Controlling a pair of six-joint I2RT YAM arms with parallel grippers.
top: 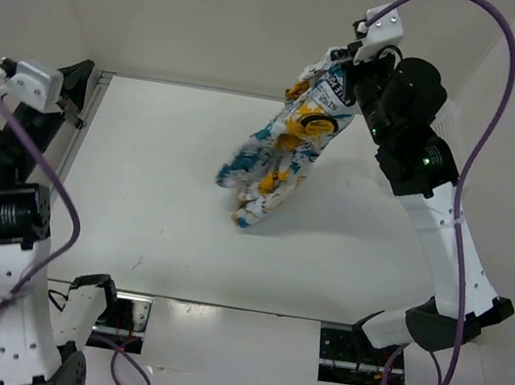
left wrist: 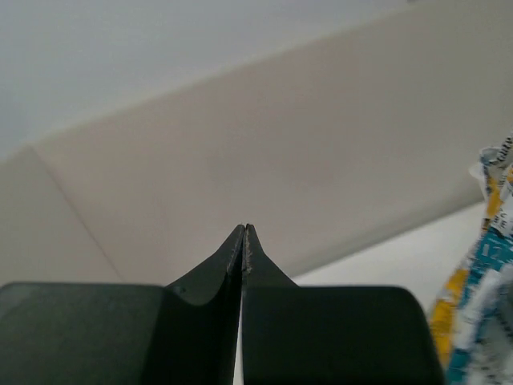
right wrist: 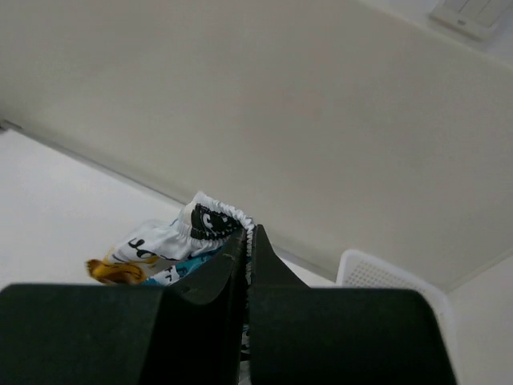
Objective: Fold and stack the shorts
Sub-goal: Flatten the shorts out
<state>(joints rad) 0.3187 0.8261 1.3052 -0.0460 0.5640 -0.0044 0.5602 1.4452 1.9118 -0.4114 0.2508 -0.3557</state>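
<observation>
The shorts [top: 290,144], white cloth with yellow-orange and teal patches and dark lettering, hang from my right gripper [top: 351,58] at the back right; their lower end hangs above the table. In the right wrist view my right gripper [right wrist: 248,233] is shut on the elastic waistband of the shorts [right wrist: 200,224]. My left gripper [top: 82,104] is raised at the far left edge of the table, away from the shorts. In the left wrist view my left gripper [left wrist: 244,233] is shut and empty, and the shorts [left wrist: 481,297] show at the right edge.
The white table [top: 158,196] has a wall behind it. A white mesh basket [right wrist: 377,277] shows in the right wrist view beyond the fingers. Two openings with cables [top: 348,358] lie near the arm bases at the near edge.
</observation>
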